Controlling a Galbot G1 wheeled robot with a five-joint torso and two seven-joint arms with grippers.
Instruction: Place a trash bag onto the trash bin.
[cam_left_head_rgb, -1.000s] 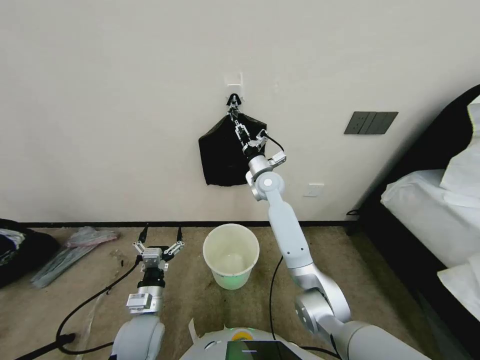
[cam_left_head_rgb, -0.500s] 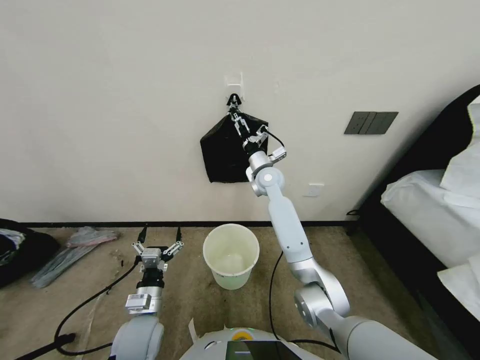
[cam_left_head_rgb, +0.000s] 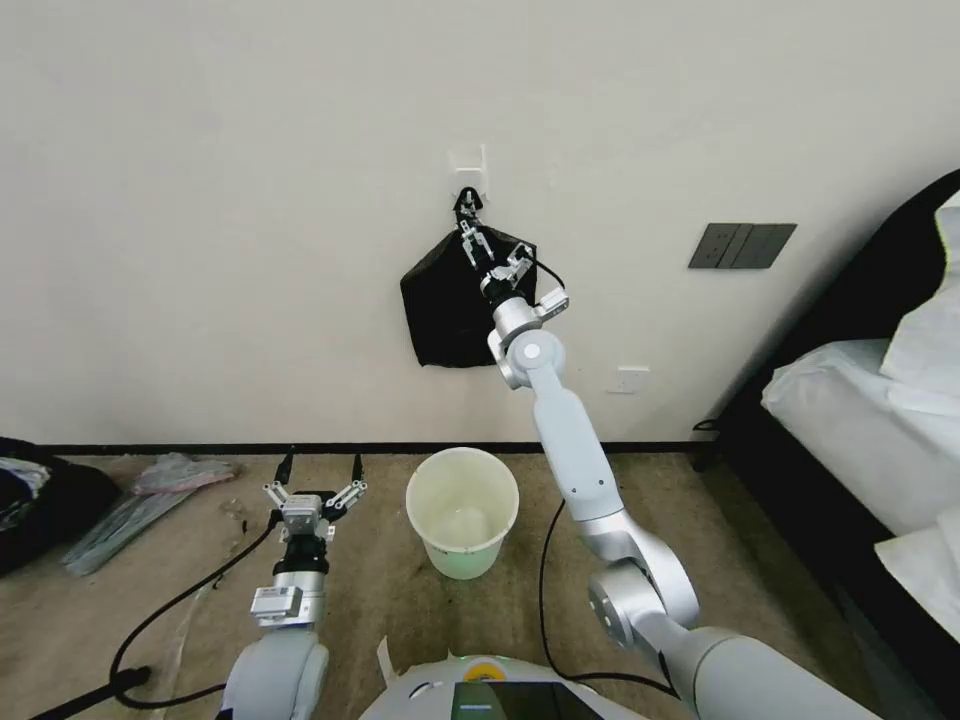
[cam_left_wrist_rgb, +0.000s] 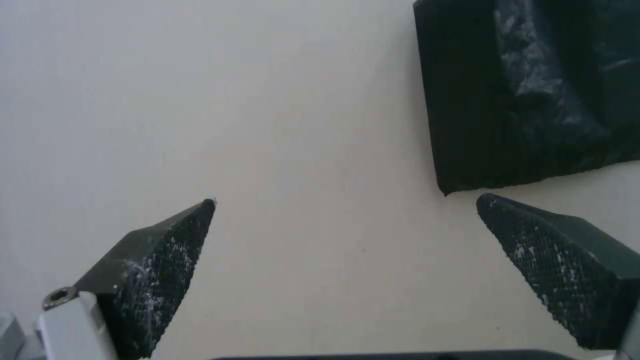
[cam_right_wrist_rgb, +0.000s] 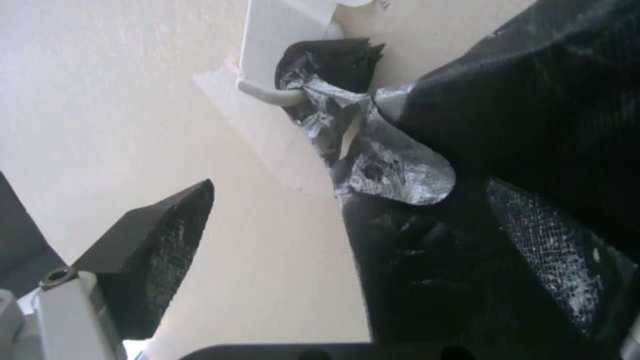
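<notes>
The right gripper (cam_left_head_rgb: 468, 228), jaws spread, reaches to the hook-hung crinkly black plastic trash bag (cam_left_head_rgb: 447, 305) to pull it free, above the empty round cream-white plastic trash bin (cam_left_head_rgb: 462, 511), while the left gripper (cam_left_head_rgb: 319, 474) waits low, jaws released.

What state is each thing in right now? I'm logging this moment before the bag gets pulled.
trash bag: hanging flat against the wall from a white hook, not yet pulled off.
trash bin: upright on the carpet, open, unlined, nothing in it.
right gripper: raised at the bag's top near the hook, fingers open.
left gripper: low beside the bin, open, holding nothing.
</notes>
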